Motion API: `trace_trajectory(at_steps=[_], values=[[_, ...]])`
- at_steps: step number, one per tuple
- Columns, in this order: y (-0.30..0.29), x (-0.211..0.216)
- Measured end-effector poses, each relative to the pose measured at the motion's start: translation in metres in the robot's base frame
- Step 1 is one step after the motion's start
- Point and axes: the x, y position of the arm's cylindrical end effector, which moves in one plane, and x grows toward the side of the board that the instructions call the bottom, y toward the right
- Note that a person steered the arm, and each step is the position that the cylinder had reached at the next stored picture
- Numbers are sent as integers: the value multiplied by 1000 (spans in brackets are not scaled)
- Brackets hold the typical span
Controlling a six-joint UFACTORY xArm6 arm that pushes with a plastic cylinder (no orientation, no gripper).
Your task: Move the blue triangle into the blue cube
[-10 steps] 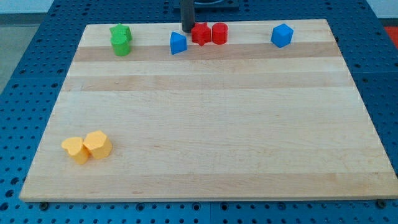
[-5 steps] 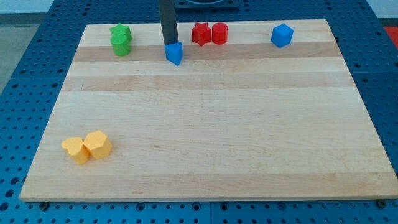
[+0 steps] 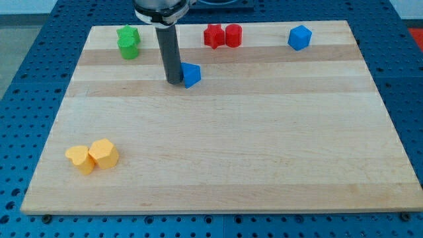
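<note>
My tip (image 3: 174, 81) is resting on the pale wooden board (image 3: 218, 152), touching the left side of the small blue triangle block (image 3: 192, 75). There are no jaws here, only a bare rod, so it is gripping nothing and merely pressing against the triangle. The blue cube (image 3: 299, 37) is sitting well off to my tip's right and toward the view's top, near the board's far edge. Judging by that gap, the push is just beginning, and almost the whole rightward, slightly upward slide is waiting.

My rod (image 3: 168, 46) hides the blue triangle's (image 3: 192, 75) left edge; the arm above is cropped
</note>
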Motion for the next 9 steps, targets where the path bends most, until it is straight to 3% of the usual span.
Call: trace_trajectory(at_steps=[4,9], values=[[92,-4],[152,-57]])
